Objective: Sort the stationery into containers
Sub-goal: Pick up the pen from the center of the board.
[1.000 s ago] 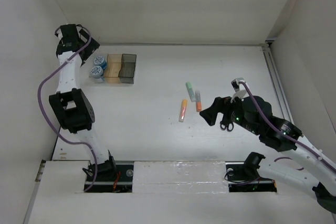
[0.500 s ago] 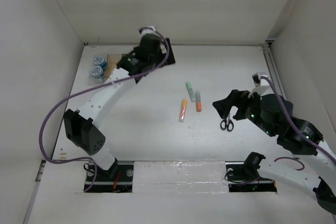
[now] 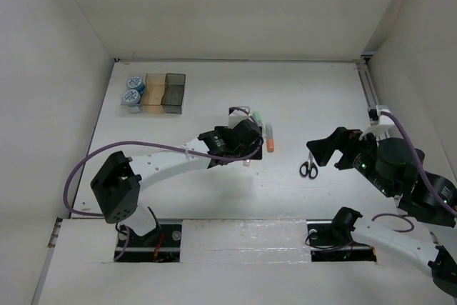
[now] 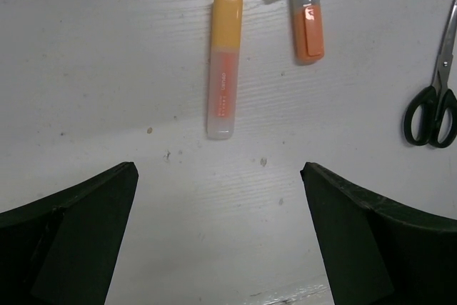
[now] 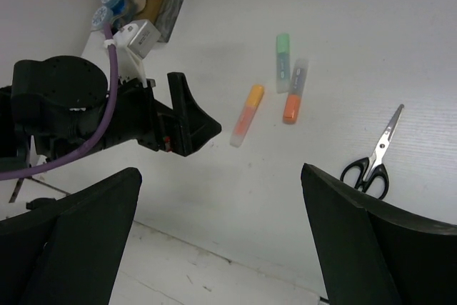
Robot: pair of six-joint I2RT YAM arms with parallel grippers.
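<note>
The containers (image 3: 163,92) stand in a row at the back left: clear, amber (image 3: 153,94) and dark grey (image 3: 173,93). Two blue-and-white rolls (image 3: 132,89) lie in the clear one. My left gripper (image 3: 250,144) hangs open over the markers in the middle of the table. Just ahead of its fingers lies the yellow-orange marker (image 4: 223,66), and past it the grey marker with an orange cap (image 4: 307,12) and the green one (image 5: 283,51). Black-handled scissors (image 3: 308,169) lie to the right. My right gripper (image 3: 332,146) is open and raised beside them, holding nothing.
White walls close the table in at the left, back and right. A metal rail (image 3: 373,108) runs along the right edge. The left arm's purple cable (image 3: 93,158) loops over the left side of the table.
My left arm has swung from the bins at the back left to the markers in the middle. My right arm has drawn back to the right, uncovering the scissors.
</note>
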